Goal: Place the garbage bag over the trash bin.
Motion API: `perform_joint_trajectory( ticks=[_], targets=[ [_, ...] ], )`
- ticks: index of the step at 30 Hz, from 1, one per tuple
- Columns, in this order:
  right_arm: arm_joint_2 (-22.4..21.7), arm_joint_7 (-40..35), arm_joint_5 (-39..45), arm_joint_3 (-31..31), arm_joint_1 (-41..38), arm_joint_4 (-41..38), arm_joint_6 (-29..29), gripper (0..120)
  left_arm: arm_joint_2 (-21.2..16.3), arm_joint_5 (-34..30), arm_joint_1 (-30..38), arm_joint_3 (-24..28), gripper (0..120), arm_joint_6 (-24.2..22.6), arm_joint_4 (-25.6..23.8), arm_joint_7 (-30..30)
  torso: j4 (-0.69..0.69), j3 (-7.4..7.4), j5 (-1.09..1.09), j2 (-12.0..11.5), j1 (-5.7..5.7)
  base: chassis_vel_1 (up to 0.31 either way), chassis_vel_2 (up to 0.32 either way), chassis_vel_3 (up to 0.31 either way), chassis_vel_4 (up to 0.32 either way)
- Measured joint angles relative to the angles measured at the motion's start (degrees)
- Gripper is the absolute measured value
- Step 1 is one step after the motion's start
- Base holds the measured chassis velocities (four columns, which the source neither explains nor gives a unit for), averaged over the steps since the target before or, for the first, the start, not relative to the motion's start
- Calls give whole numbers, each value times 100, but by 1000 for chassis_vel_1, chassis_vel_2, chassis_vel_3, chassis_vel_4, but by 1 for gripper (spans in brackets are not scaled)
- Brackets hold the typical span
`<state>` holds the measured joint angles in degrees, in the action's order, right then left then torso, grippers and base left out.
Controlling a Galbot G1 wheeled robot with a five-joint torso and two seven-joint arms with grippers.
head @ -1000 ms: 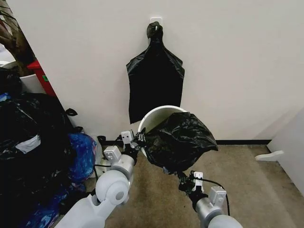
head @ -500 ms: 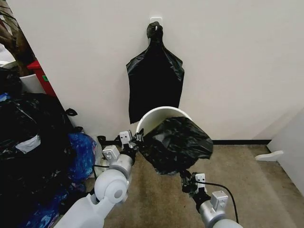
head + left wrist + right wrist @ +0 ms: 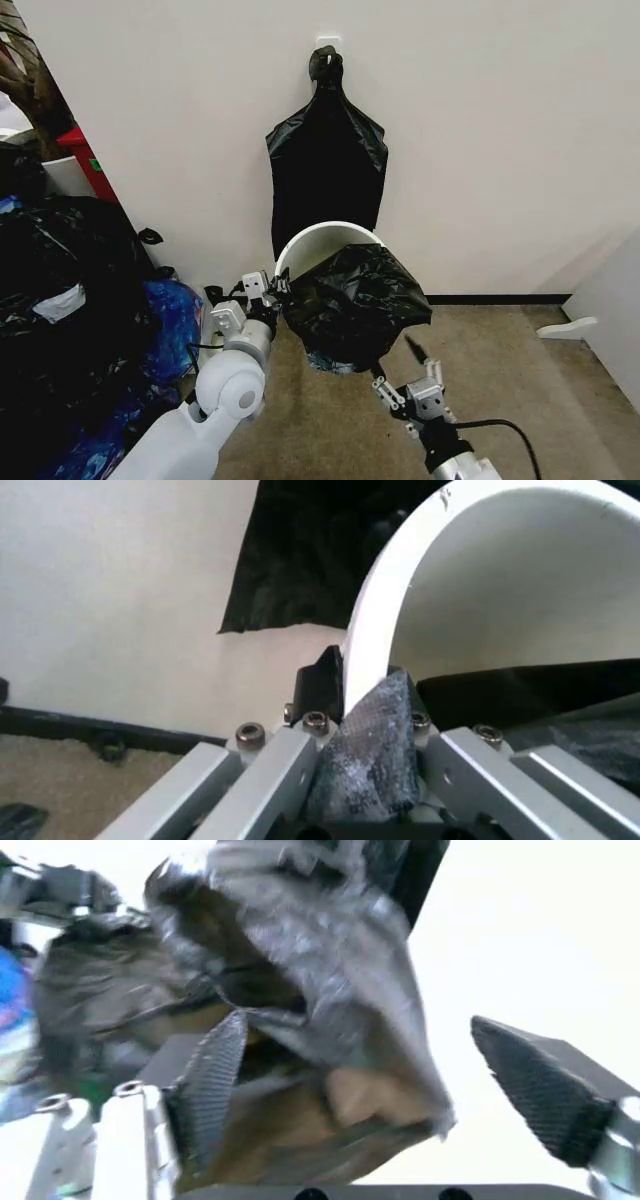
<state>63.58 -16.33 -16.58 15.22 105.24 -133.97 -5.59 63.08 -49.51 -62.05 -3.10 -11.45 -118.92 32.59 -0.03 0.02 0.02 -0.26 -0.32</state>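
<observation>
The bag (image 3: 357, 305) drapes over the bin's (image 3: 310, 243) near side — far rim bare. Left gripper (image 3: 268, 289) clamps the rim; right gripper (image 3: 405, 375) hangs below, fingers apart.

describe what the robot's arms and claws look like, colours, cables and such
Both arms are rounded silvery-white shells with pale grey joint caps. The left claw and right claw sit on boxy silver metal brackets with black trim and bolt heads. A black cable runs along each forearm. Up close, the right claw's fingers are wedge-shaped black pads with a fine woven texture on silver bars; the left's pads look the same.
</observation>
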Motion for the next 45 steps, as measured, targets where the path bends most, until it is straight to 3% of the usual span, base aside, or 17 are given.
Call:
perform_joint_trajectory(
  ticks=[5,14,18,23,27,30,34,37,44,45],
  targets=[
    [0,59,-794,133,-94,35,85,98,-47,-8,-10,5,3,-53,-27,38,0,0,-1,0,0,0,0,0,0],
    [-128,556,-2080,350,-484,317,72,100,-172,-12,-96,-15,3,-99,-146,34,0,0,0,0,0,0,0,0,0],
    [-182,605,-2197,438,-628,310,122,97,-202,26,-174,7,3,-115,-193,-22,0,0,-1,0,0,0,0,0,0],
    [-366,631,-1797,472,-694,328,105,81,-231,321,-218,65,3,-165,-176,-248,-2,0,0,0,0,0,0,0,0],
    [-690,636,-1244,624,-846,212,85,63,-344,1214,-296,248,3,-170,9,-861,1,0,0,0,0,0,0,0,0],
    [-829,642,-935,714,-860,134,117,55,-357,1499,-299,344,3,-69,94,-1104,0,0,0,0,0,0,0,0,0],
    [-1188,769,140,925,-948,58,396,38,-387,2198,-307,437,3,445,311,-1828,-1,0,0,0,0,0,0,0,0],
    [-1295,846,474,1030,-1022,142,441,32,-402,2274,-305,451,3,530,317,-2010,1,1,0,0,0,0,0,0,0],
    [-1756,1307,1853,1417,-1751,421,641,0,-570,2752,-484,344,3,894,283,-2898,2,1,0,0,0,0,0,0,0],
    [-1756,1307,1853,1417,-1751,421,641,0,-570,2752,-484,344,3,894,283,-2898,2,1,0,0,0,0,0,0,0]
  ],
)
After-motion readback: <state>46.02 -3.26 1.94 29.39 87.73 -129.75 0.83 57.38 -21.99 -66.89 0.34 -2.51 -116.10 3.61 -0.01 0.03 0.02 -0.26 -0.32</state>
